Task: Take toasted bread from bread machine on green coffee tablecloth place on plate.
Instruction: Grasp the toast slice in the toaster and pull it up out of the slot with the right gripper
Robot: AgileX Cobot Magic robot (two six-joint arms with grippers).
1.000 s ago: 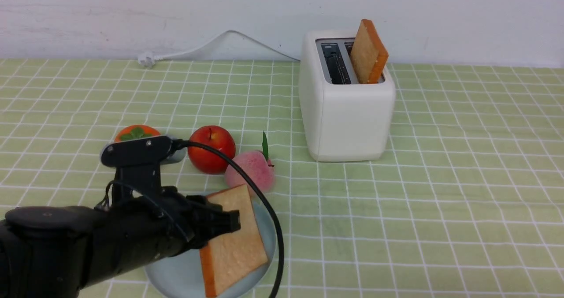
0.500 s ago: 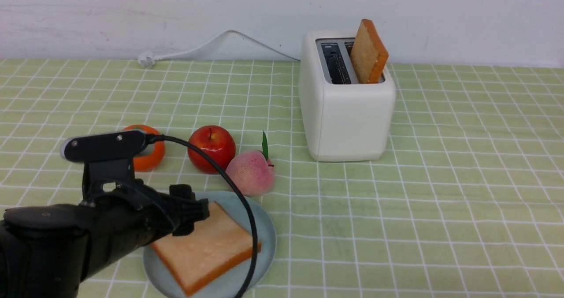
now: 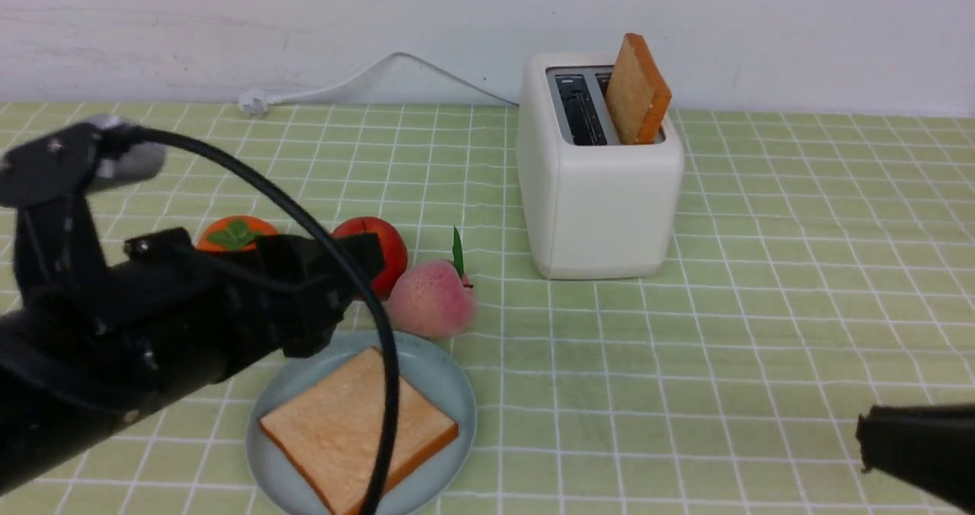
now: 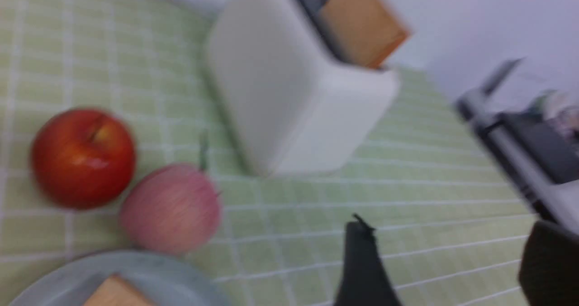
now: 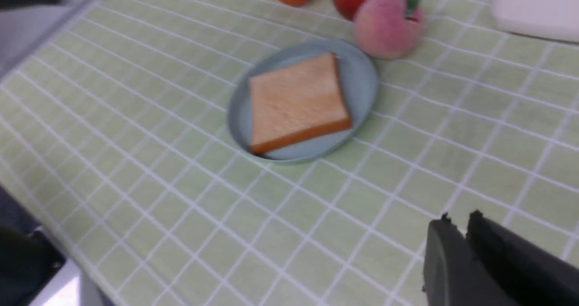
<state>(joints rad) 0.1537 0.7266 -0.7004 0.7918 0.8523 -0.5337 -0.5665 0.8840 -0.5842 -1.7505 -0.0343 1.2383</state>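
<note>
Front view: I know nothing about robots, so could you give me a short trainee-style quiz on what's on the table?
1. True or false: a slice lies flat on the plate.
2. Which toaster slot holds the other slice? A left, B right, C neither.
3. Fill in: the fruit nearest the plate is the ____.
Key: 1 true; 2 B; 3 peach.

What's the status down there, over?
Left gripper open, empty. Right gripper shut. One toast flat on plate; other toast standing in bread machine. Peach beside plate, not blocking.
</note>
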